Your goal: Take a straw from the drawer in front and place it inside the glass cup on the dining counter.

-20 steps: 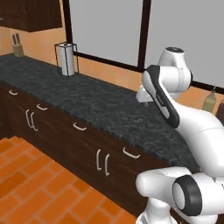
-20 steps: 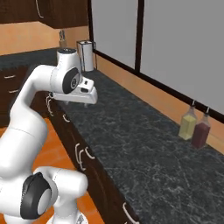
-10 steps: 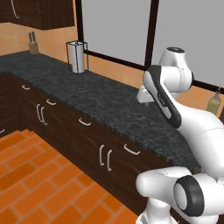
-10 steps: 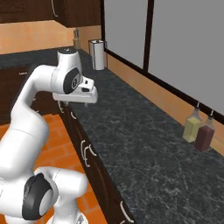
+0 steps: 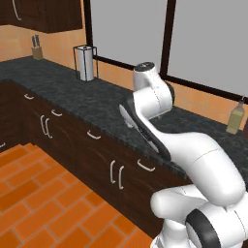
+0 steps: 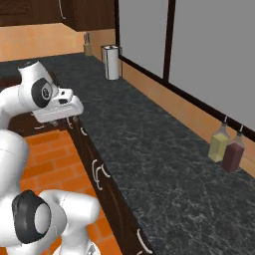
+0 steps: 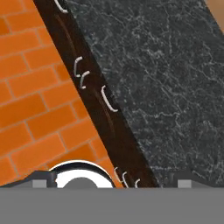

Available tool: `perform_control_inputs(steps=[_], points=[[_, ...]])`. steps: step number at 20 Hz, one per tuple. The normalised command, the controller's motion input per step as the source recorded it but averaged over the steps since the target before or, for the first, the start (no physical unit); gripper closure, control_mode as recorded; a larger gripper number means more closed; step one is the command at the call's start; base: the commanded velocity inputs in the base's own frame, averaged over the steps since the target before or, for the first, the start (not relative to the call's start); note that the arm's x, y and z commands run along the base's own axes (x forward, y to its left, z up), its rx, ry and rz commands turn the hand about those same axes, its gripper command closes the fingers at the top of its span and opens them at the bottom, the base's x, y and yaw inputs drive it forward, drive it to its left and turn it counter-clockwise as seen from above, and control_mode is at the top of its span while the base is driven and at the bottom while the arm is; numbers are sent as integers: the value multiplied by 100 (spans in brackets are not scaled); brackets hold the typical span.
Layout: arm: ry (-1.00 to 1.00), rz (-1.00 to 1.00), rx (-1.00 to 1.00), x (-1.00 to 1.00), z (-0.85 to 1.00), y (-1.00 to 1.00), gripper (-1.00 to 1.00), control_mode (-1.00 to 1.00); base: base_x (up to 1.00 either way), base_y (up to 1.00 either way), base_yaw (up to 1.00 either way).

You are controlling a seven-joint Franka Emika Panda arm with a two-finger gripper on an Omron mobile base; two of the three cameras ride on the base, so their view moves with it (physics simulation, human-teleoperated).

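Observation:
My gripper (image 6: 69, 118) hangs from the white hand above the front edge of the black speckled counter (image 6: 149, 149), pointing down at the cabinet fronts, open with nothing between its fingers. Under that counter runs a row of dark-brown drawers with curved silver handles; one drawer handle (image 7: 108, 99) lies straight below the hand, and others show along the row (image 5: 145, 165) (image 5: 93, 134). I cannot tell which drawer is the task's. All drawers are closed. The straw, the glass cup and the dining counter are out of view.
A paper towel holder (image 5: 85, 63) and a knife block (image 5: 36, 50) stand at the far end of the black counter. Two bottles (image 6: 225, 145) sit against the back wall. Cabinet doors with vertical handles (image 5: 116, 172) sit below the drawers. Orange brick floor (image 5: 43, 198) spreads on the left.
Both base views have shifted along the black counter, so the base has moved. The arm has swung left, carrying the hand toward the counter's front edge.

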Motion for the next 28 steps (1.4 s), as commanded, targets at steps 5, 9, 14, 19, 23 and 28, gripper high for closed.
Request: perform_control_inputs(steps=[5,9,14,19,23,28], points=[[0,-7,-38,0,-50,56,-100,-100,0,0,0],[-2,-10,-38,0,-51,23,-100,-100,0,0,0],[0,-8,-35,0,-61,12,-100,-100,0,0,0],[0,-8,-26,0,-68,0,-100,-100,0,0,0],[-1,-4,-20,0,-63,0,-100,-100,0,0,0],[-1,-1,-16,0,-52,0,-100,-100,0,0,0]])
